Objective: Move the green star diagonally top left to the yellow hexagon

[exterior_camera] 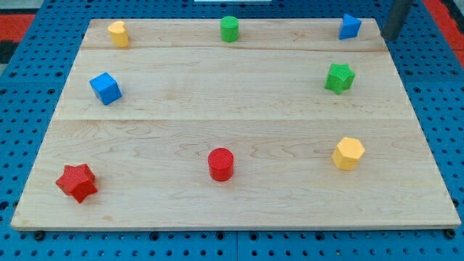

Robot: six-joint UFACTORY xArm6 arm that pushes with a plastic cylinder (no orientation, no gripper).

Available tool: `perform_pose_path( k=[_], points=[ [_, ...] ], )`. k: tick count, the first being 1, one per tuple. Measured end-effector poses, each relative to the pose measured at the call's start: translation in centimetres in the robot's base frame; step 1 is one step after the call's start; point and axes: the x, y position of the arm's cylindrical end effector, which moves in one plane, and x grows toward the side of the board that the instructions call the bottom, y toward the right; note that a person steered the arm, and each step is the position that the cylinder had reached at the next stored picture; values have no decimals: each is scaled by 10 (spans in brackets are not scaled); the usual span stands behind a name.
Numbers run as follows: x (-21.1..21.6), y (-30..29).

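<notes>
Off the board's top right corner, my tip (pixel 389 36) touches nothing (approach stage); next I get behind the green star (pixel 339 77), opposite the yellow hexagon (pixel 349 153).

A pale wooden tabletop (pixel 239 101) of joined planks sits on a blue pegboard (pixel 29 65), evenly lit before me.

We find the green star (pixel 339 77) at 12 o'clock from the yellow hexagon (pixel 349 153), my tip (pixel 386 36) at the star's 2 o'clock.
</notes>
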Motion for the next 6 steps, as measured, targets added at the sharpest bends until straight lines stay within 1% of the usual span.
perform_pose_path(
  k=[1, 2, 3, 4, 5, 6],
  points=[
    [53, -2],
    [74, -67],
    [97, -97],
    [120, -90],
    [100, -160],
    [57, -174]
  ],
)
